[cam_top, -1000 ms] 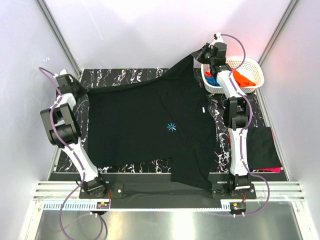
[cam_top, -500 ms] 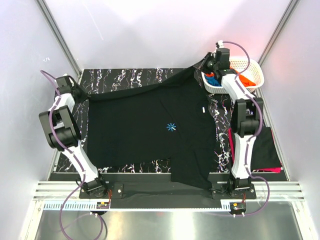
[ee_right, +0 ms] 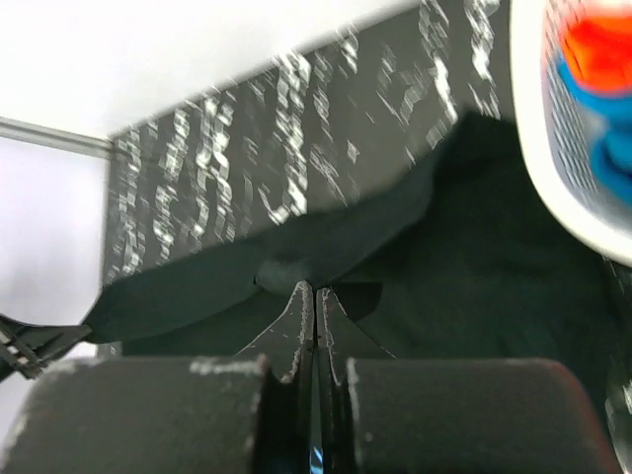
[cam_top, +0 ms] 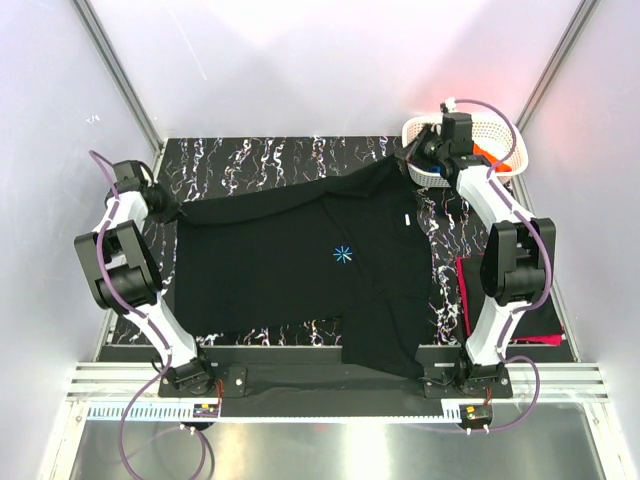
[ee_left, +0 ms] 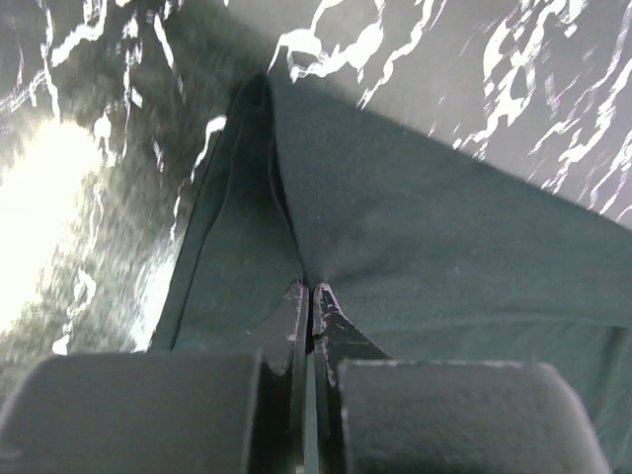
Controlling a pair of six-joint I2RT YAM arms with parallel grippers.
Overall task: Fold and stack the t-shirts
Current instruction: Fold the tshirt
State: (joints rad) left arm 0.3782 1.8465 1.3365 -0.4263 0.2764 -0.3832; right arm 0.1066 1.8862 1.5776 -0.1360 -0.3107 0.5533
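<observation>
T-shirt [cam_top: 290,260] far edge now lies nearer, between left fingers [ee_left: 341,336] and right fingers [ee_right: 341,331].

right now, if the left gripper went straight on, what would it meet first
The black t-shirt: the left gripper is shut on it, and the cloth fold lies right ahead. Beyond that, probably the marbled table, depth unclear.

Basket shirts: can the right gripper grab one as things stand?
Probably not yet. The right gripper is beside the basket, close to the orange shirt and blue shirt, but it is shut on the black shirt. Nothing else seems to block it; it must let go first.
</observation>
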